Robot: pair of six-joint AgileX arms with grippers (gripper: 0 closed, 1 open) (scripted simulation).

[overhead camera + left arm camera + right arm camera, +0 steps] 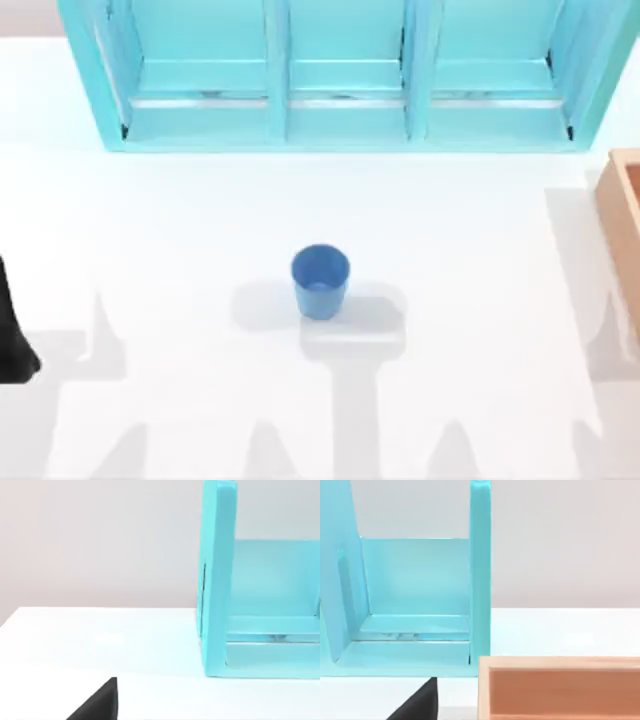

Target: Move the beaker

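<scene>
Top: beaker upright mid-counter, untouched; left arm parked at left edge | Left wrist: teal shelf; claw state unclear | Right wrist: wooden box; claw unclear | Advice: straddle rim squarely, lift level.

The beaker stands upright and alone in the middle of the white table, with bare surface on every side of it, so a way in is open from the left, the right, the front or above. Along the far edge a turquoise shelf unit walls off that side (its three bays face the table). A wooden box sits at the right edge, well apart from the beaker. The left arm rests at the left edge, also well clear.
</scene>
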